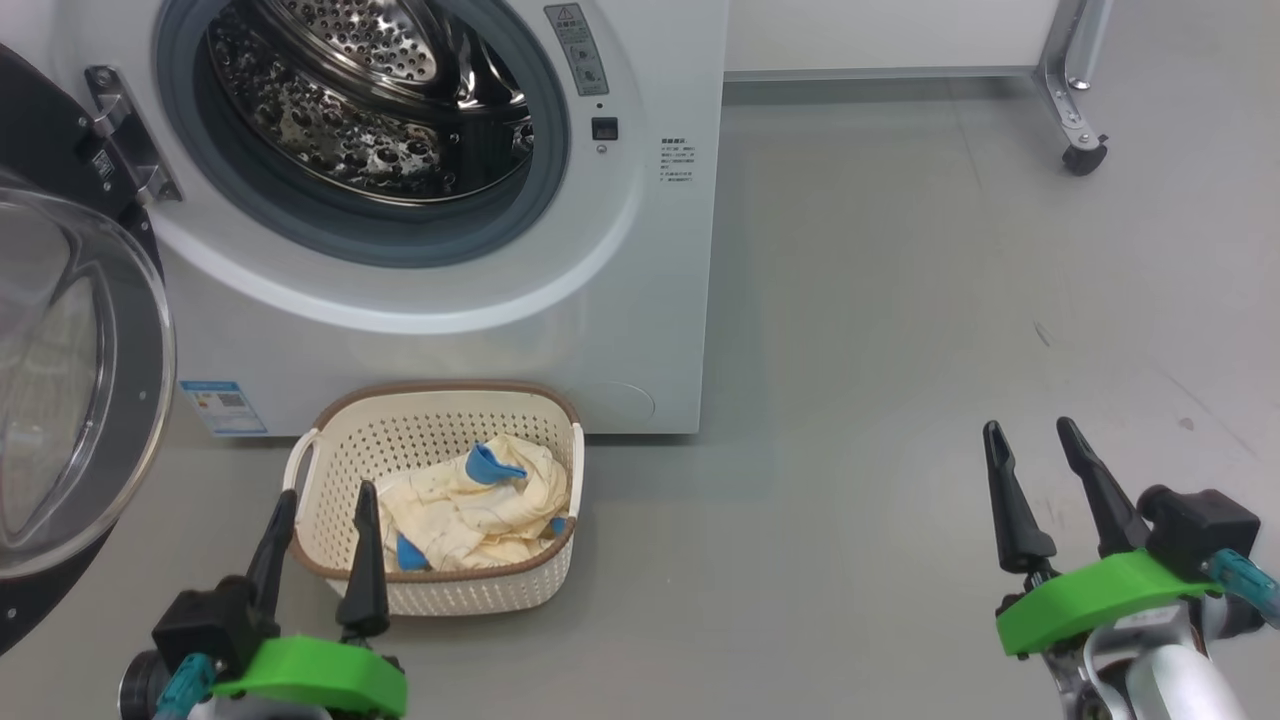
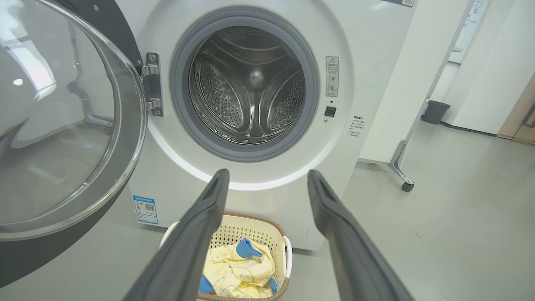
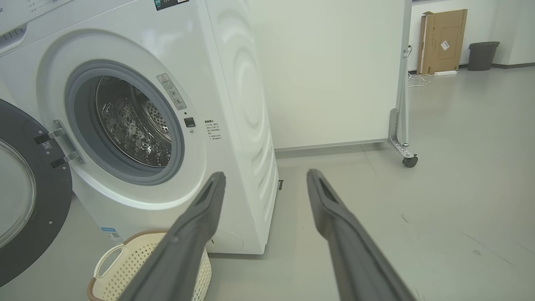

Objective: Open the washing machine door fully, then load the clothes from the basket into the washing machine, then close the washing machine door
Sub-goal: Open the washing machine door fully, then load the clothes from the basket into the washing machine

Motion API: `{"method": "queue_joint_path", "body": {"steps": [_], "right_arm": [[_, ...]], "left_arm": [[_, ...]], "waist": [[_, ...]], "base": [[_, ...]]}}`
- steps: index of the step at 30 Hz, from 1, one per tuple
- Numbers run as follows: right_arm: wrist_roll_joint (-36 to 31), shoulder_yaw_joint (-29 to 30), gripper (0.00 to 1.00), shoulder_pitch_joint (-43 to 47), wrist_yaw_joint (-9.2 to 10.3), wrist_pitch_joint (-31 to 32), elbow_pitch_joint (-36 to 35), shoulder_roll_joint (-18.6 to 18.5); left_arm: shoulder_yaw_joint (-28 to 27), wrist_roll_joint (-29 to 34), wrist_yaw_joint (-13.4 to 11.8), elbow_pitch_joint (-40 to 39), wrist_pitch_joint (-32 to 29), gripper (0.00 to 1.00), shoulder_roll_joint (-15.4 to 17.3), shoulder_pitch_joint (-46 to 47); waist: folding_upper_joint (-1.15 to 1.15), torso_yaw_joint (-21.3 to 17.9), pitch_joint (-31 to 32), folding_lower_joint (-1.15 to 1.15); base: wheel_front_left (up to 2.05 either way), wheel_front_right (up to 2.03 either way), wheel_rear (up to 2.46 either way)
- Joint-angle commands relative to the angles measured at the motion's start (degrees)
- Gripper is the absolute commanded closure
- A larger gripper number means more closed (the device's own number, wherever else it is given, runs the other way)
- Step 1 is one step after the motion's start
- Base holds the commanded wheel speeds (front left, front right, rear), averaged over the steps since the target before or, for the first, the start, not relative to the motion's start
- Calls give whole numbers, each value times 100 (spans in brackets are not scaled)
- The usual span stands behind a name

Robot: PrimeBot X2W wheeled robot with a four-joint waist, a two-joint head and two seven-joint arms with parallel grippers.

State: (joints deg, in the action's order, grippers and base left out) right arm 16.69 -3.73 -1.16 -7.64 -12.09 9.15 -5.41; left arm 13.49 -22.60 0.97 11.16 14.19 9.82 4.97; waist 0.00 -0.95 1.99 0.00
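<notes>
Door's open, folks: the washing machine door (image 1: pixel 70 420) stands swung wide at the left, its glass bowl bulging toward the camera, and the steel drum (image 1: pixel 370 100) of the washing machine (image 1: pixel 640 300) gapes behind the grey seal (image 1: pixel 540 190). Down on the floor, right against the machine's front, sits the basket (image 1: pixel 440 425), and the clothes (image 1: pixel 470 515) lie bundled inside it, pale yellow with a blue piece poking up on top. The left gripper (image 1: pixel 327 491) is held up in the air, above and back from the basket, fingers spread apart and holding nothing. In the head view its tips overlap the near rim, with the bundle just beyond and to the right of them. From the left wrist view the two fingers frame the basket, the clothes (image 2: pixel 238 267) sitting low between them, closer to the left finger, the drum opening higher up ahead. The right gripper (image 1: pixel 1028 424) hangs well off to the right over grey floor (image 1: pixel 850 300), fingers parted and empty too, well apart from basket and machine. Its wrist view catches the basket (image 3: pixel 125 267) at the lower left beside its left finger.
</notes>
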Motion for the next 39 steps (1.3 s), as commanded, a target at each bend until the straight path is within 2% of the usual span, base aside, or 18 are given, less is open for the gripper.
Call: {"method": "queue_joint_path", "body": {"steps": [1,33,39], "right_arm": [[-42,-103,0,-241,15,-60,-212,-59],[-54,-93,0,-246,15,-18,-121,-39],[-40,-103,0,-253,15,-18,-107,-37]], "left_arm": [[-268,109,-43,-155,78,0,88,129],[-751,693,414,30,81,0,-359,138],[-701,439,549,179,81,0,-407,140]], "waist": [[0,-9,-4,0],[0,51,-46,0],[0,58,-56,0]], "base": [[0,0,0],[0,0,0],[0,0,0]]}}
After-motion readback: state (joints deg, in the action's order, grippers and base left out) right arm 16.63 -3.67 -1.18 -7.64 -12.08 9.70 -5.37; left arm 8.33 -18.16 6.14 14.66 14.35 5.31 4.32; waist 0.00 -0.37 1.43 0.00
